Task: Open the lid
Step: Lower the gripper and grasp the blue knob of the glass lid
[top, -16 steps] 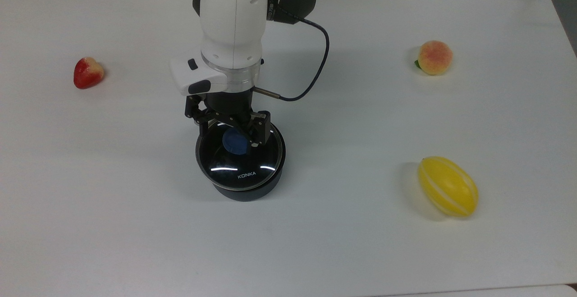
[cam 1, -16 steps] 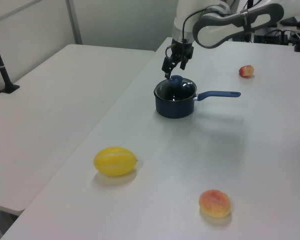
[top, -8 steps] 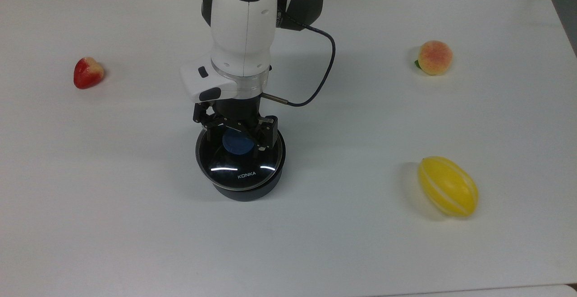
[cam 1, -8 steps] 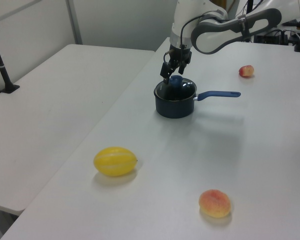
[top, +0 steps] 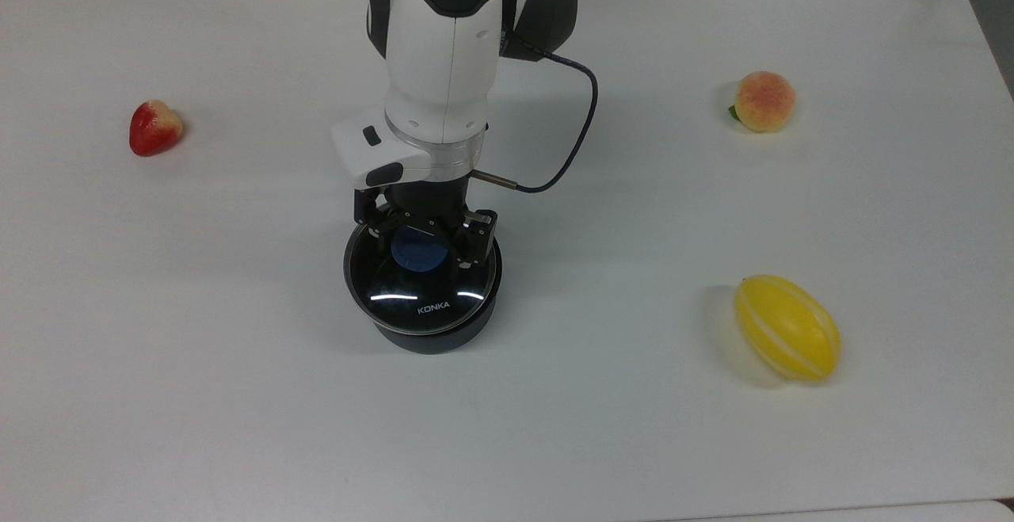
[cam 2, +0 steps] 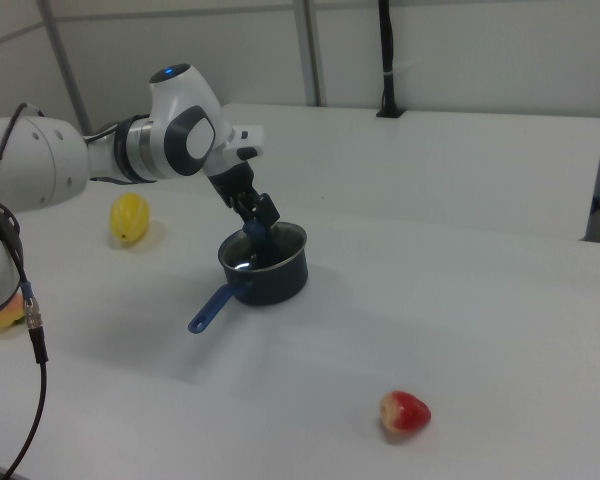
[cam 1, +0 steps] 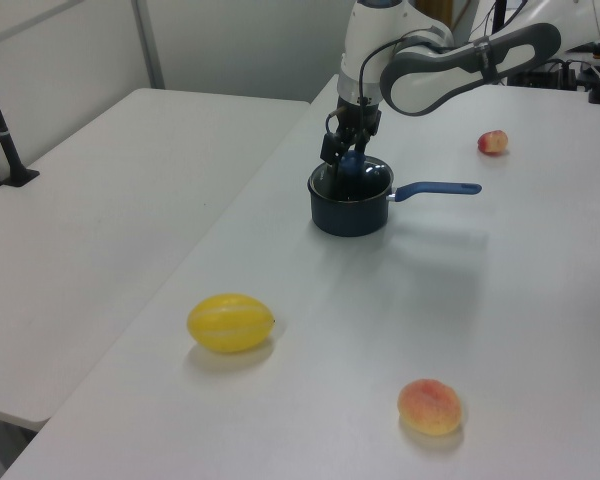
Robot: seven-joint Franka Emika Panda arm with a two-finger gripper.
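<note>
We have the lid [top: 421, 283] seated flat on the black saucepan [top: 432, 332] near the middle of the white table [top: 238, 395], its lettering toward the top view's bottom edge and its blue knob [top: 417, 253] at the centre of the glass. Our gripper [top: 422, 241] hangs over the knob with its fingers spread wide, one on each side and neither touching it as far as we can judge; in the left view the gripper [cam 1: 345, 150] sits just above the pot. To do this step well, we think we need to come straight down until the fingertips reach below the widest part of the knob, stopping short of the glass, then close evenly so the knob is not pushed sideways. Then we lift straight up before carrying the lid aside, so the rim clears the pot without dragging it. The blue handle [cam 1: 435, 188] points to the left view's right, away from our approach. The strawberry [top: 154, 127], peach [top: 763, 100] and yellow melon [top: 787, 327] lie well apart.
</note>
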